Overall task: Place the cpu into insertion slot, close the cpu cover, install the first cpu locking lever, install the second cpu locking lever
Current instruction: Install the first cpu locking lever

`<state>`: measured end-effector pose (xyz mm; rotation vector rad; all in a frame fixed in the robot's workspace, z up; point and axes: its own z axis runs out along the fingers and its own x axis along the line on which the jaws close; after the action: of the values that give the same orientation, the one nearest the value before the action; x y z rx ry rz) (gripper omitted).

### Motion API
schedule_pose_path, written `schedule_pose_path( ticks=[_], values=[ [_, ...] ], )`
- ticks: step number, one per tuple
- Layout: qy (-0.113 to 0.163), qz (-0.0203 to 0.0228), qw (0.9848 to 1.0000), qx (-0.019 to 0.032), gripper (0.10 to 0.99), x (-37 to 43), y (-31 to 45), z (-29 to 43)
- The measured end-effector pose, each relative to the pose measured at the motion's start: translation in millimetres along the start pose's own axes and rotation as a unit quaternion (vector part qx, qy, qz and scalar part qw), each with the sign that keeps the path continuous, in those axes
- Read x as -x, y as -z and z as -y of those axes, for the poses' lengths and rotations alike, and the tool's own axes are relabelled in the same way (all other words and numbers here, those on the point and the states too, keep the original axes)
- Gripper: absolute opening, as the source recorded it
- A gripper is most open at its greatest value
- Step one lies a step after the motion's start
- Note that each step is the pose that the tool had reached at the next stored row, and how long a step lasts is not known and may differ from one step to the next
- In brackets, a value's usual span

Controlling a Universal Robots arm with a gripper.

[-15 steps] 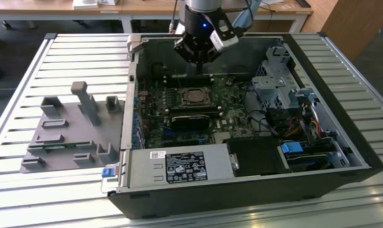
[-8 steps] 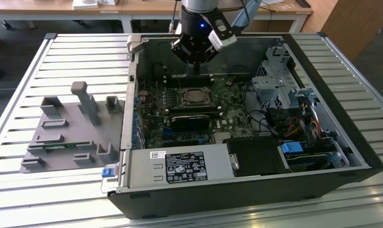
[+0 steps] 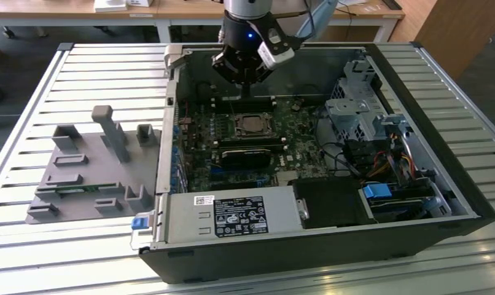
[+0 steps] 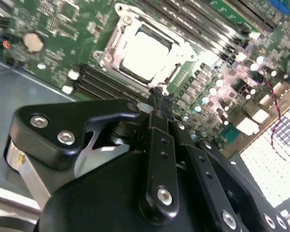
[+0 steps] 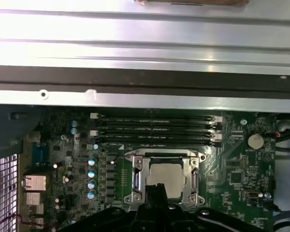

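Jaws are narrow, tips pressed together with nothing seen between them, close to one edge of the thin grey metal cpu cover (image 5: pixel 137 180), which lies flat on the socket. The small square silvery-topped cpu (image 5: pixel 166 176) sits within the cover's opening. The socket is on the green motherboard (image 5: pixel 232 164) inside the open black computer case (image 3: pixel 330 252), which stands on the slatted white table (image 3: pixel 75 67).

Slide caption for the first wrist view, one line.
Gripper at the edge of the closed cpu cover, cpu seated beneath.

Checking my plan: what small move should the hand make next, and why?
Probably move the shut hand a little sideways toward the raised locking lever: the cpu sits seated, the cover lies flat around it, and the hand hovers above.
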<state>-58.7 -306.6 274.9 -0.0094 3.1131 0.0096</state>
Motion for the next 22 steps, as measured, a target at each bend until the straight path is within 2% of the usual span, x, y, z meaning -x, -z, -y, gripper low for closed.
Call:
schedule_pose_path(
  ticks=[8, 15, 22],
  values=[
    [-0.001, 0.0, 1.0, 0.0, 0.106, -12.8, -5.2, 0.0],
    [-0.001, 0.0, 1.0, -0.0001, 0.106, -31.5, -9.2, -0.1],
    [-0.001, 0.0, 1.0, -0.0001, 0.106, -43.3, -13.7, -0.2]
  ],
)
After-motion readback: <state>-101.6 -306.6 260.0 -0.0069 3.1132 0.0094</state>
